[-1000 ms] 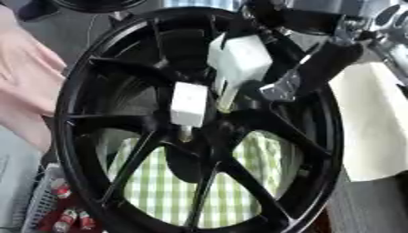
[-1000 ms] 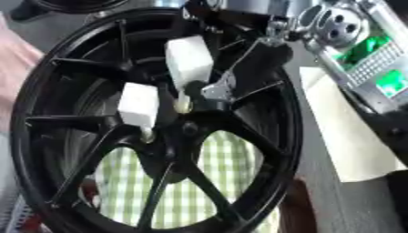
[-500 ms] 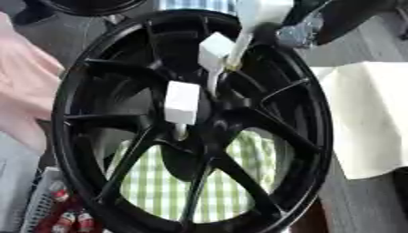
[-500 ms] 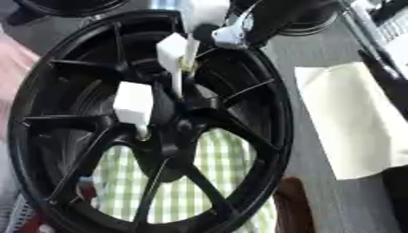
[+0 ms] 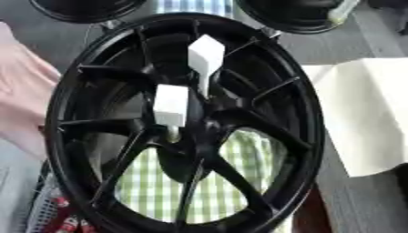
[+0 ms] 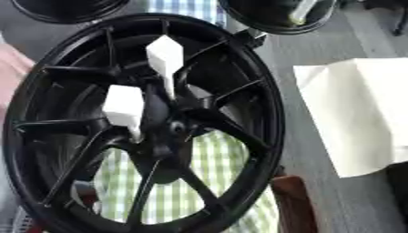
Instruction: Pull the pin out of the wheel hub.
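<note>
Pins with white block-shaped heads stand in the middle of the black wheel hub (image 5: pixel 185 123), two of them. One pin (image 5: pixel 206 58) sits higher in the view, its thin stem running down toward the centre of the spokes; the other pin (image 5: pixel 170 105) sits lower and a little to the left, its stem reaching down to the hub's centre just beside a spoke. The two are near each other but apart. The hub fills most of both views, its rim tilted, its dark spokes fanning outward from the centre.

Neither robot hand shows in either view, so whether the hands are open or closed cannot be told, and nothing is gripping either pin.

Under the hub lies a green and white checked cloth (image 5: pixel 227 182), visible through the gaps between the lower spokes. To the right a pale sheet (image 6: pixel 359 118) lies flat on the grey floor (image 6: pixel 318 200), near the hub's rim but not under it. Two more dark round rims show at the top edge, one at the upper left (image 5: pixel 88 10) and one at the upper right (image 5: pixel 299 16). Pink fabric (image 5: pixel 24 91) shows along the left edge.
</note>
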Controlling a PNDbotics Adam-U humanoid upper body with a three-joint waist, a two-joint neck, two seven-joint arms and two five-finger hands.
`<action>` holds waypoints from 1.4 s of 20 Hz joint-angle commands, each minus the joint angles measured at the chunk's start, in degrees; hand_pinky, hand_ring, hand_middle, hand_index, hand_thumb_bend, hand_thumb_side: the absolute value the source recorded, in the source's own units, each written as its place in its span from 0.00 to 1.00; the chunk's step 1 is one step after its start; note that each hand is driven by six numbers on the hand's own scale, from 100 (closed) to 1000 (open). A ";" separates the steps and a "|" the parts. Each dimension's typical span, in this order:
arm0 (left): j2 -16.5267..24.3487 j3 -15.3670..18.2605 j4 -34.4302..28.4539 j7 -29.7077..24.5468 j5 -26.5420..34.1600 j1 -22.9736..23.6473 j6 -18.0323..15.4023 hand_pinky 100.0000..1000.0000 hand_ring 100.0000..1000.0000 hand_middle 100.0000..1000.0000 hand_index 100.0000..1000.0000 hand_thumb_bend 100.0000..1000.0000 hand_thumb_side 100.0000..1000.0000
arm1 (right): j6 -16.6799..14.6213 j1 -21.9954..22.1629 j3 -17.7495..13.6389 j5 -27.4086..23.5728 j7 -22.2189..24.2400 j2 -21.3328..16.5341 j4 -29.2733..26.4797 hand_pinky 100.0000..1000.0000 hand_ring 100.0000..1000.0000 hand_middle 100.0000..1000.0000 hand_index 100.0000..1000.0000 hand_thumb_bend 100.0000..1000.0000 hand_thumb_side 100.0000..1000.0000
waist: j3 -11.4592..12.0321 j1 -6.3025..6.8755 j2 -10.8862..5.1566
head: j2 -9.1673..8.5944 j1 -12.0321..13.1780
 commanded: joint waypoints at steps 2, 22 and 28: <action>1.65 0.80 -0.89 0.56 -0.47 -0.84 -0.30 0.73 0.52 0.50 0.68 0.11 0.70 | 0.20 4.16 -7.21 4.01 -4.04 1.41 4.52 0.65 0.48 0.35 0.53 0.06 0.00 | -0.42 0.52 -1.61 | -0.28 1.04; 1.57 0.45 -1.06 0.37 -0.31 -1.68 -0.17 0.73 0.52 0.50 0.68 0.11 0.70 | 4.61 27.54 -20.32 12.84 -23.77 13.92 -8.68 0.85 0.88 0.81 0.83 0.30 0.34 | 1.86 0.52 -1.87 | -0.64 -0.48; 1.42 -0.67 -1.09 -0.59 -0.22 -2.36 -0.07 0.73 0.52 0.50 0.68 0.11 0.69 | 2.05 25.78 -16.96 7.74 -29.49 13.59 -10.31 0.82 0.75 0.66 0.74 0.12 0.36 | 3.45 0.65 -2.40 | -0.35 -2.16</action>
